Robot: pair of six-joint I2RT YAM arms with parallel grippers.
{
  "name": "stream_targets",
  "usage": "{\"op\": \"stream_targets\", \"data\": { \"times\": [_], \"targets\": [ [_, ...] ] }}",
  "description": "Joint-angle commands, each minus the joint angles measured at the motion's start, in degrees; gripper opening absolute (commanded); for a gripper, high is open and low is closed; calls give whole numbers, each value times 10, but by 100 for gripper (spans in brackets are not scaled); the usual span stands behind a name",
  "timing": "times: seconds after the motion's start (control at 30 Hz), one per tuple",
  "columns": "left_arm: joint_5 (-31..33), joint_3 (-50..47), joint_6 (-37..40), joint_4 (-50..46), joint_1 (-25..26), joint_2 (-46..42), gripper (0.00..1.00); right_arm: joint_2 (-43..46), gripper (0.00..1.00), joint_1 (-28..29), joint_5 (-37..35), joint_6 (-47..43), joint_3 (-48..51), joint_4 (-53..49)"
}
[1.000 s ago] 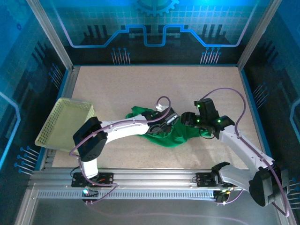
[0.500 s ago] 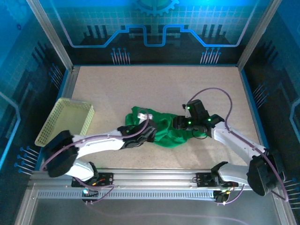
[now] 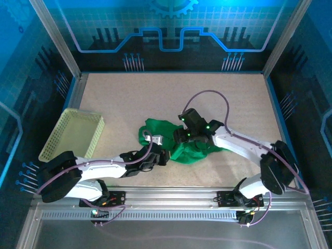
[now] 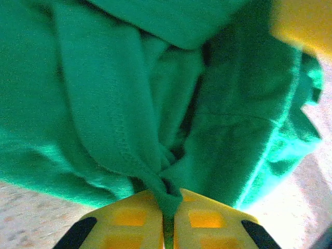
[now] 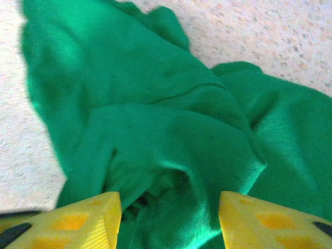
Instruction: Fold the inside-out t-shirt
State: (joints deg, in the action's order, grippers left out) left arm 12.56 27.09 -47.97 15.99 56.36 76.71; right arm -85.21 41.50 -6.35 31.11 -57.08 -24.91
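Note:
The inside-out t-shirt (image 3: pixel 193 152) is a crumpled bright-green heap near the middle of the table. My left gripper (image 3: pixel 164 156) lies low at its near-left edge. In the left wrist view the left gripper (image 4: pixel 168 201) is shut on a pinched fold of the t-shirt (image 4: pixel 104 104), which rises between the yellow fingertips (image 4: pixel 129 220). My right gripper (image 3: pixel 180 138) hovers over the heap's middle. From the right wrist, the right gripper (image 5: pixel 168 210) stands open, its fingers (image 5: pixel 85 220) wide apart on either side of a raised hump of the t-shirt (image 5: pixel 155 104).
A pale yellow-green perforated basket (image 3: pixel 72 136) sits tilted at the table's left edge. Bare speckled tabletop (image 3: pixel 171 93) lies behind the shirt and to its right. Metal frame posts and the front rail (image 3: pixel 171 197) bound the space.
The left arm has drawn back toward the near left and shut on the shirt's fold. The right gripper has moved left over the heap, narrowing somewhat. The shirt has kept roughly the same place and shape.

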Motion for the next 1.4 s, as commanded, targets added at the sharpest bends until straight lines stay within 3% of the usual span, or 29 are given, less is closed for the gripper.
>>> {"op": "stream_targets", "data": {
  "times": [0.0,0.1,0.37,0.67,0.9,1.2,1.37],
  "targets": [
    [-45,7,5,52,8,29,14,-27,44,-19,-32,21,-2,-32],
    [-51,8,2,49,13,47,16,-14,37,-37,-43,43,19,-43],
    [-69,19,4,64,28,110,18,52,37,-85,-13,48,94,-32],
    [-45,11,15,64,36,86,22,134,43,-17,-35,10,45,-88],
    [-3,-1,28,43,36,46,27,35,38,60,-62,27,-14,-109],
    [17,-29,16,36,36,19,33,-67,41,61,-139,15,-37,-120],
    [17,-34,10,40,36,24,35,-93,37,62,-138,2,-36,-111]
  ]
}}
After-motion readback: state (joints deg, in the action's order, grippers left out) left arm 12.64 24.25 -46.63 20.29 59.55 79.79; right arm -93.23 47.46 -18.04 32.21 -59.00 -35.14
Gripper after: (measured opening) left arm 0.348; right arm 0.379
